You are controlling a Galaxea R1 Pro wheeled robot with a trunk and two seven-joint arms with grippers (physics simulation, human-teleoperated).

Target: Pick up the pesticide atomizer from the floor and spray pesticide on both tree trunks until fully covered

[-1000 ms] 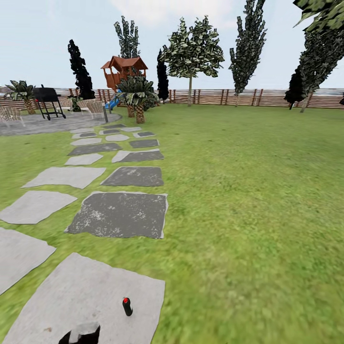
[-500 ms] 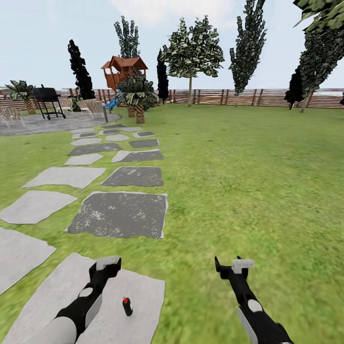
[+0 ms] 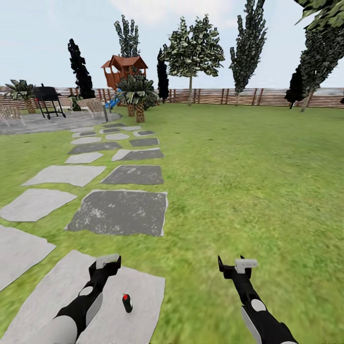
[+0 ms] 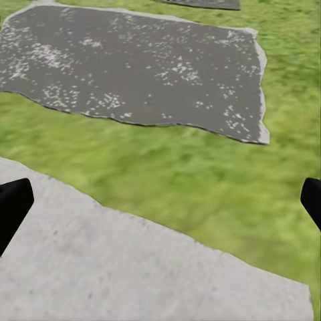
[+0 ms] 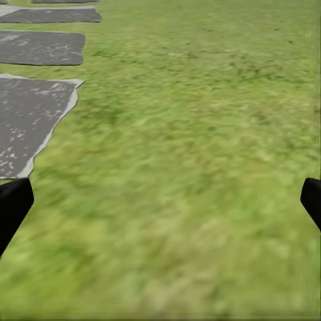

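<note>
The pesticide atomizer [image 3: 126, 303], a small dark bottle with a red top, stands upright on a pale grey paving slab [image 3: 57, 296] near me. My left gripper [image 3: 107, 262] hovers just beyond and to the left of it, apart from it. In the left wrist view its black fingertips [image 4: 13, 204] are spread wide and hold nothing. My right gripper [image 3: 241, 264] is out over the grass to the right, open and empty, fingertips [image 5: 311, 200] far apart. Far back, a leafy tree with a pale trunk [image 3: 189, 91] stands by the fence, and a leaning trunk [image 3: 304, 102] shows at the right.
Grey paving slabs [image 3: 119, 212] run away to the left across the lawn [image 3: 248, 167]. A scaly palm [image 3: 138, 95], wooden play tower [image 3: 123, 69], black grill [image 3: 48, 98] and chairs stand at the far left. A slatted fence [image 3: 229, 97] rings the back.
Both arms have risen into the head view from below, with the grippers now held out ahead. The atomizer stays put on its slab.
</note>
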